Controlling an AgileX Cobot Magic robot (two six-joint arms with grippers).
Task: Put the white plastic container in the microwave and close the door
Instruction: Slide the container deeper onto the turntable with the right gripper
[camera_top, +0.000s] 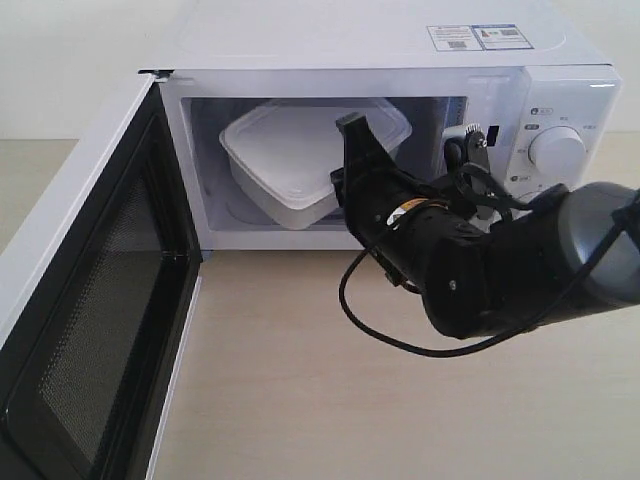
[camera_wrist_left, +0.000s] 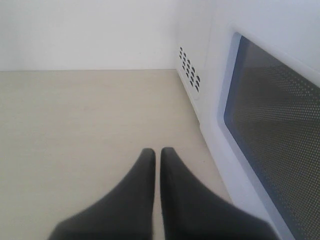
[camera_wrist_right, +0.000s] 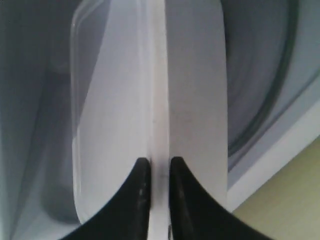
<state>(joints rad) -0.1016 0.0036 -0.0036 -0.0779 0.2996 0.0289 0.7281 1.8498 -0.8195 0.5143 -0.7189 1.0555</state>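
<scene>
I can read nothing: stickers (camera_top: 478, 37) atop the microwave (camera_top: 300, 40) and marks by its dial (camera_top: 558, 152) are too small.

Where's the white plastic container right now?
In the exterior view, the white plastic container is tilted inside the microwave, its near rim pinched by the right gripper; the door stands open at left.

Right arm (camera_top: 500, 260) is extended forward; right gripper (camera_wrist_right: 159, 167) is pinched on white plastic container (camera_wrist_right: 115, 100) rim; left gripper (camera_wrist_left: 157, 157) is closed, empty.

Pale beige tabletop (camera_top: 300, 390), plain white wall (camera_top: 60, 60) behind
</scene>
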